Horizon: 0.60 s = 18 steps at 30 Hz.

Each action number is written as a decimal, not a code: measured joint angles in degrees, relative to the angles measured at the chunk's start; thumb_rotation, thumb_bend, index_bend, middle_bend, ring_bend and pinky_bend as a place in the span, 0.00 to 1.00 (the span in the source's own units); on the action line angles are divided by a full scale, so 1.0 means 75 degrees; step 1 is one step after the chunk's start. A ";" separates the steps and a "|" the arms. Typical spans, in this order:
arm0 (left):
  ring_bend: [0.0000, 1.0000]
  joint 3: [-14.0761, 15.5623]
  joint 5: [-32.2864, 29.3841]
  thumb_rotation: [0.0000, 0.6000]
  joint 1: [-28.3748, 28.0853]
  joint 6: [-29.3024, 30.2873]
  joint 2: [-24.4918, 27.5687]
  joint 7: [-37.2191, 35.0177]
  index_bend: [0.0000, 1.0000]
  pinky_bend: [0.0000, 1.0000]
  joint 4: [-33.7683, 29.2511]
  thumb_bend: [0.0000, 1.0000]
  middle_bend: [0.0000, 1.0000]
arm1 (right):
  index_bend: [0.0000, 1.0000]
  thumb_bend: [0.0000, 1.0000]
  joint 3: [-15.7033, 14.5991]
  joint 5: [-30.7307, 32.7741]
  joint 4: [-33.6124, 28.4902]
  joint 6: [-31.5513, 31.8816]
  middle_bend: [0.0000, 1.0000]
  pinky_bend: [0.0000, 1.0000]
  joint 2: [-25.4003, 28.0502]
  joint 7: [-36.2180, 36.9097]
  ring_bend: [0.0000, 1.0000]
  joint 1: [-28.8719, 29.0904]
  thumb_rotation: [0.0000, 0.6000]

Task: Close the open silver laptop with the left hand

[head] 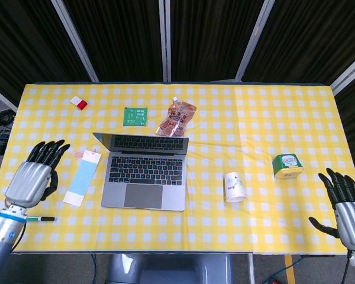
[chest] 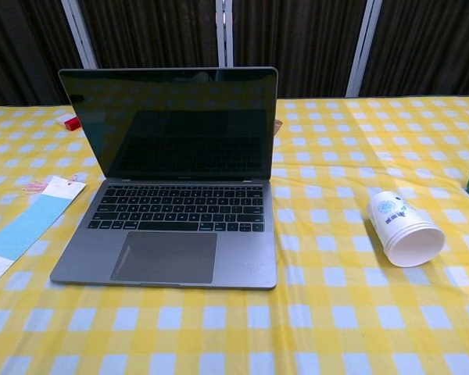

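Observation:
The silver laptop stands open in the middle of the yellow checked table, its dark screen upright and facing me. My left hand hovers over the table's left part, left of the laptop, fingers spread and holding nothing. A blue and white card lies between that hand and the laptop. My right hand stays at the table's front right corner, fingers spread, empty. Neither hand shows in the chest view.
A blue and white card lies beside the laptop's left edge. A pen lies near the front left. A paper cup on its side and a green tin are to the right. A snack pouch, green packet and red-white eraser lie behind.

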 measured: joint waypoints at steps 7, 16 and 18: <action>0.00 -0.0952 -0.1897 1.00 -0.1801 -0.1743 -0.0193 0.0221 0.00 0.00 0.0246 1.00 0.00 | 0.00 0.00 0.0072 0.0254 0.0054 -0.0214 0.00 0.00 -0.0062 -0.0076 0.00 0.0087 1.00; 0.14 -0.1298 -0.3427 1.00 -0.3430 -0.2934 -0.1059 0.0565 0.06 0.21 0.1653 1.00 0.11 | 0.00 0.00 0.0157 0.0585 0.0143 -0.0429 0.00 0.00 -0.0143 -0.0221 0.00 0.0160 1.00; 0.19 -0.1279 -0.3478 1.00 -0.3597 -0.2994 -0.1311 0.0561 0.09 0.26 0.1928 1.00 0.17 | 0.00 0.00 0.0165 0.0629 0.0163 -0.0476 0.00 0.00 -0.0167 -0.0293 0.00 0.0179 1.00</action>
